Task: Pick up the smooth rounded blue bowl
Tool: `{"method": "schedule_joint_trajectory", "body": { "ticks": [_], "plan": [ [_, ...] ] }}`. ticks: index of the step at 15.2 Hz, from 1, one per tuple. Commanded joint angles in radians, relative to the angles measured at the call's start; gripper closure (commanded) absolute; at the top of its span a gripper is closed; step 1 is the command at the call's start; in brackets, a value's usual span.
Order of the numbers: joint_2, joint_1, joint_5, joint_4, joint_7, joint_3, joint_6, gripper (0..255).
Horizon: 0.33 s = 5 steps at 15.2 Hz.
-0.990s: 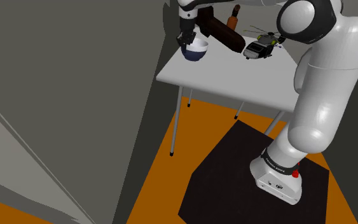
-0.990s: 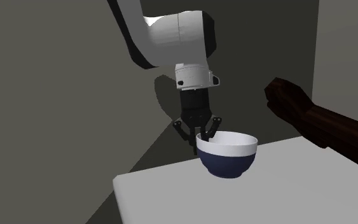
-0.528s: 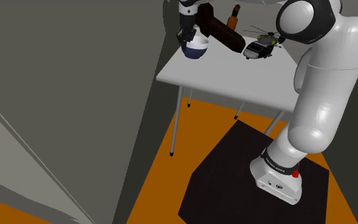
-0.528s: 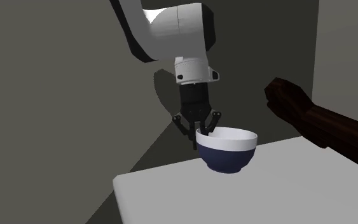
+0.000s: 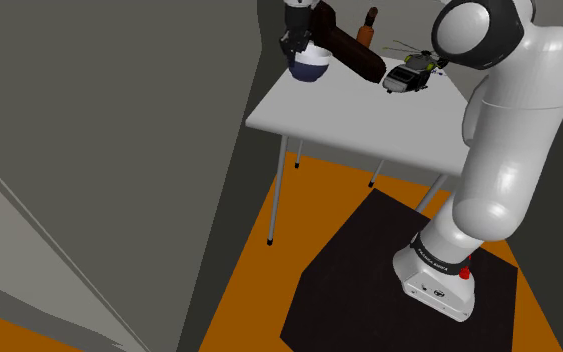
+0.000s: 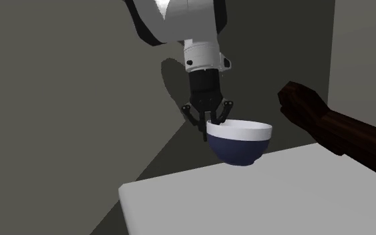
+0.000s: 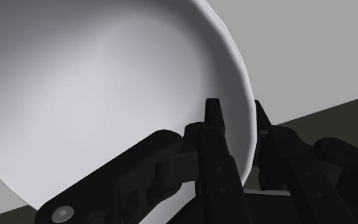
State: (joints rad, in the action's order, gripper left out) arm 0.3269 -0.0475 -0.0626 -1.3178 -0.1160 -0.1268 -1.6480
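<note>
The bowl (image 6: pixel 241 142) is dark blue outside with a white rim and white inside (image 7: pixel 95 95). It hangs above the grey table (image 6: pixel 260 200), off the surface, at the table's far corner in the shoulder view (image 5: pixel 310 64). My black gripper (image 6: pixel 211 131) is shut on the bowl's rim, one finger inside (image 7: pixel 217 149) and the other outside the wall. The same gripper (image 5: pixel 298 47) sits just above the bowl in the shoulder view. The bowl tilts slightly in the second exterior view.
A long dark brown object (image 6: pixel 336 130) lies on the table just behind the bowl. A brown bottle (image 5: pixel 367 28) and a dark toy helicopter (image 5: pixel 409 74) stand farther along the back edge. A dark wall rises close behind the table. The table's near part (image 5: pixel 359 125) is bare.
The gripper has risen with the bowl held at its rim; the bowl has left the table surface and now hangs higher.
</note>
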Motion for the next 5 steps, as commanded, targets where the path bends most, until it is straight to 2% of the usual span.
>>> {"method": "schedule_joint_trajectory", "body": {
  "ticks": [1, 5],
  "plan": [
    [0.007, -0.001, 0.001, 0.040, -0.003, 0.000, 0.033, 255],
    [0.016, -0.002, 0.002, 0.082, -0.007, -0.001, 0.066, 255]
  ]
}}
